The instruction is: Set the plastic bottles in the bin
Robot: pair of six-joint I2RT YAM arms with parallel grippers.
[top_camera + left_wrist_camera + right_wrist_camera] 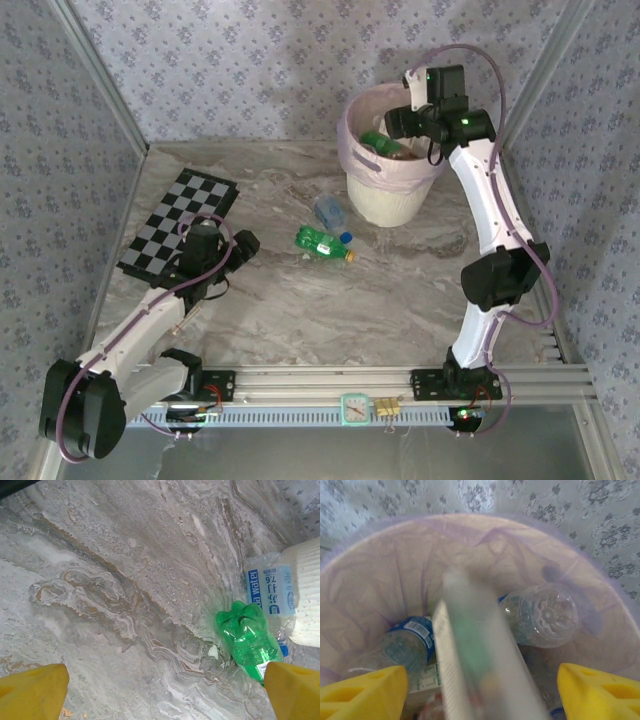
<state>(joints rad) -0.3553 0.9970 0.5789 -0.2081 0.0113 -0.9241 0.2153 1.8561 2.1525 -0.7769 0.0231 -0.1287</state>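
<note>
- Top view: right hand (393,126) over the bin (385,200); green bottle (322,243) and clear bottle (329,211) lie on the worktop (400,290) beside it
- Left wrist: left hand (165,672) spread wide, nothing gripped
- Right wrist: fingers apart; blurred bottle (475,650) between them, above the bin

Green bottle (322,242), pink-lined white bin (385,200), black-and-white checkered board (175,228)

right gripper (480,690) reaches far forward, jaws apart; left gripper (165,690) hangs low, spread wide.

Two bottles (322,242) just before bin (385,200)
</note>
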